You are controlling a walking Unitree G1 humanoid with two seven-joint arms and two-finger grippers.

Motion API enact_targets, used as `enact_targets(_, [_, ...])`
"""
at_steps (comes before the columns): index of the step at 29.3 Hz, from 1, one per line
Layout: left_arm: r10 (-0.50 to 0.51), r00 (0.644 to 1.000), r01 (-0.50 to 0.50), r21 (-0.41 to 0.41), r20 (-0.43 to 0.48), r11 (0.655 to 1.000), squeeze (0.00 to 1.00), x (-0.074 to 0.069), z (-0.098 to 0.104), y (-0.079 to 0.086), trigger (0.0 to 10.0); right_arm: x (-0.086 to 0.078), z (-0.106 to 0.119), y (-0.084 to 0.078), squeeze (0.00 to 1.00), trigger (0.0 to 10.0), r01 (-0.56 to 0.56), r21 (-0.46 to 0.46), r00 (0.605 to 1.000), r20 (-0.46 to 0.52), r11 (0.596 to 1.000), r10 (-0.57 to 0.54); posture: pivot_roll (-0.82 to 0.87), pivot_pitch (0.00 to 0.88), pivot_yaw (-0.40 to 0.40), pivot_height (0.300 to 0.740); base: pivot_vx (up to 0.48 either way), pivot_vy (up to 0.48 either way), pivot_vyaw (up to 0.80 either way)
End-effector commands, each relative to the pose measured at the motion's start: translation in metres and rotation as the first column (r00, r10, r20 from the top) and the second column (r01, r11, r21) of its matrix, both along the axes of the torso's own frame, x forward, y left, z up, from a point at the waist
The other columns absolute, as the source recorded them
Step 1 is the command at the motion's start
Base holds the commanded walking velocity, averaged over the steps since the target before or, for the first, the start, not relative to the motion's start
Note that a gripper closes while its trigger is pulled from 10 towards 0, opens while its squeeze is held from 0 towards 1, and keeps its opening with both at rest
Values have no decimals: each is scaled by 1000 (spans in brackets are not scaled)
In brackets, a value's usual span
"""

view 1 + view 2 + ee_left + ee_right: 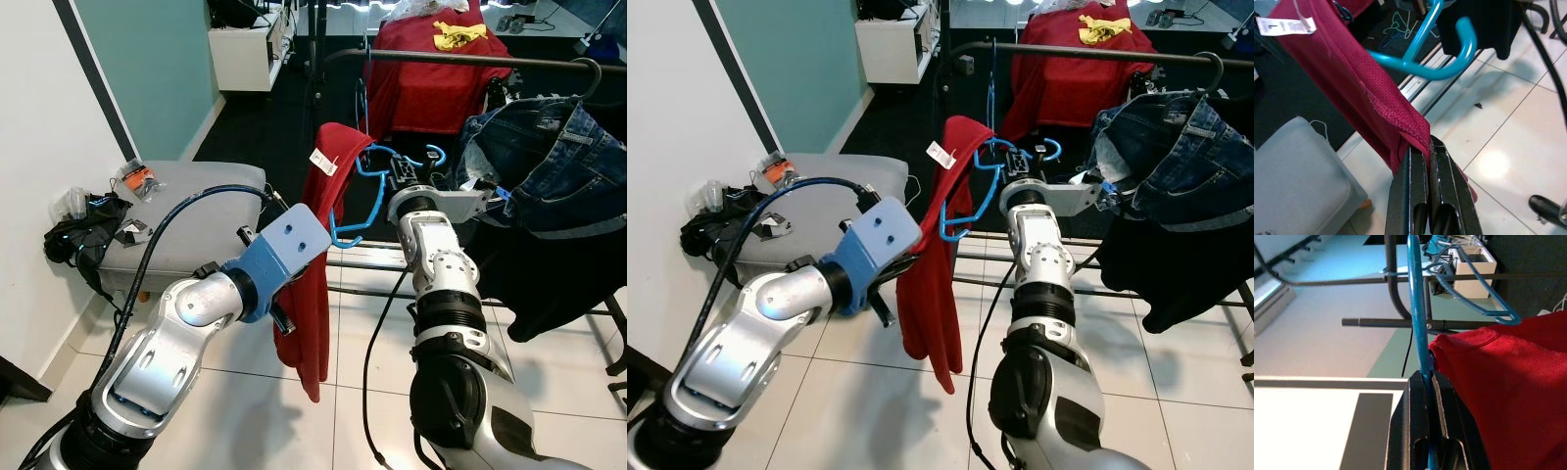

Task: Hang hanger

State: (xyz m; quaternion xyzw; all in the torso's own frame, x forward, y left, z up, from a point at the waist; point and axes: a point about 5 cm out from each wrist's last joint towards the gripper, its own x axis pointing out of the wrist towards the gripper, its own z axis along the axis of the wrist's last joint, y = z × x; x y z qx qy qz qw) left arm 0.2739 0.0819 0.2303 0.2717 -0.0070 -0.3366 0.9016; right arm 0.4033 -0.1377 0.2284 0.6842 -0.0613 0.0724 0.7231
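Note:
A blue plastic hanger (377, 168) carries a red garment (315, 284) that hangs down over the tiled floor. My right gripper (1426, 377) is shut on the hanger's blue bar (1418, 308), just below the black rack rail (470, 61). The hook (993, 78) sticks out to the right past my right gripper, below that rail and clear of it. My left gripper (1428, 152) is shut on the garment's stitched hem (1400, 125), lower and to the left. A white label (1286, 25) is sewn near the collar.
Blue jeans (549, 162) hang on the rail to the right, a red cloth (436, 73) behind. Another blue hanger (1476, 298) hangs nearby. A grey cushion (186, 191) and a black bundle (83, 235) lie by the left wall.

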Motion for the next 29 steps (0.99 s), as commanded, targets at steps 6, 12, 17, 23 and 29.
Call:
enact_targets(6, [-43,999,42,-71,-7,997,0,-5,13,-4,10000,1,1,-2,0,10000,38,-73,999,36,997,-36,47,79,11,740,0,0,0])
enact_targets(12, [-105,994,100,-130,-26,986,0,-13,21,-10,10000,5,-4,-10,0,10000,99,-89,995,11,991,-98,52,79,7,740,0,0,0])
enact_targets(17, [-115,993,110,-130,-36,985,0,-15,19,-12,10000,7,-1,-10,0,10000,110,-60,994,11,992,-109,53,79,7,740,0,0,0])
enact_targets(23, [-102,994,97,-109,-40,989,0,-15,15,-12,10000,8,5,-8,0,10000,101,-33,995,28,994,-100,53,78,6,740,0,0,0])
enact_targets(29, [-74,996,71,-68,-46,995,0,-12,9,-8,10000,10,11,-6,0,10000,89,28,995,41,996,-90,53,75,5,740,0,0,0])
